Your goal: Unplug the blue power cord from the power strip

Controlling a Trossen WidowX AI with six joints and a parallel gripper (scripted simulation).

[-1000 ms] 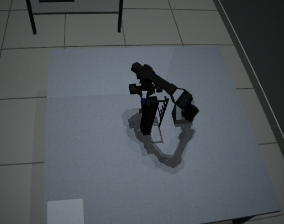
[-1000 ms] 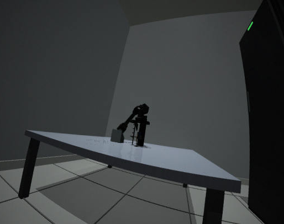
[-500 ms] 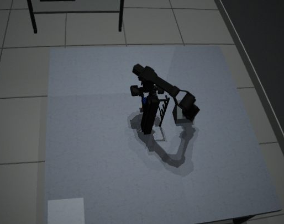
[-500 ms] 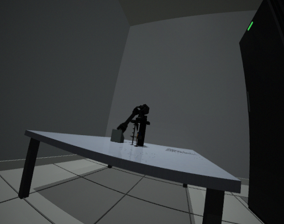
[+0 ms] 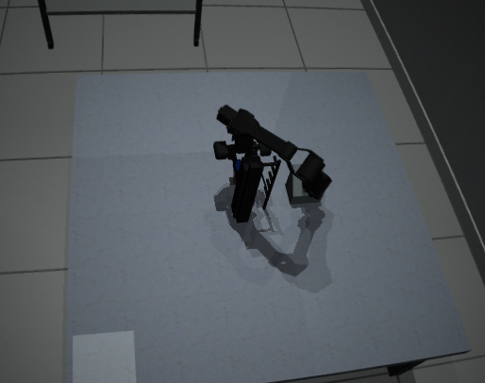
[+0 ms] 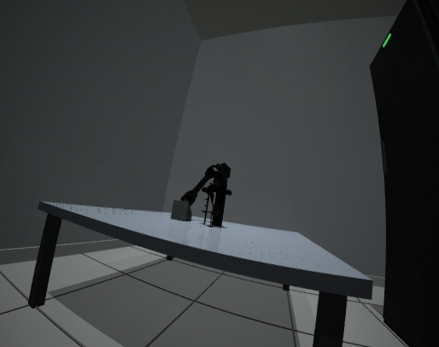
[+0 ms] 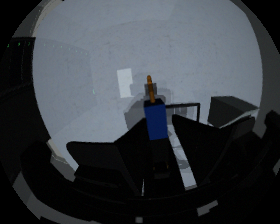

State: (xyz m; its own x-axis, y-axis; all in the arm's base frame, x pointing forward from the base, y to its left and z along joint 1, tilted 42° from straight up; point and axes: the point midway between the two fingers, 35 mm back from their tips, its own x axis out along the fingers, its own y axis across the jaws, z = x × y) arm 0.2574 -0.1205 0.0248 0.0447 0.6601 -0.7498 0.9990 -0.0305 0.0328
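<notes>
Jaws (image 5: 243,158) (image 6: 215,189), from the top, sit over the bench (image 5: 153,236) (image 6: 202,248) (image 7: 191,50), close by the tall black power strip (image 5: 246,189) (image 6: 219,205) (image 7: 163,150). The blue plug (image 5: 238,165) (image 7: 156,121) peeks out beside it. The arm hides a lot, so I can't tell if the plug is all the way out. If it isn't, letting go now could leave it stuck in.

From the side, the strip stands up tall, with a thin black frame (image 5: 278,165) (image 6: 207,205) (image 7: 198,106) next to it. If the hand swings over too soon, it could bump the frame or tip the strip, because they look so near.

Up close, the jaws are part way apart with the blue plug between them. I can't tell if they pinch it or have let go. The orange cord (image 7: 151,90) pokes out past the plug. If the jaws open only a little, one side could catch the plug or cord and drag it along. They should probably spread wide first, then back straight off.
</notes>
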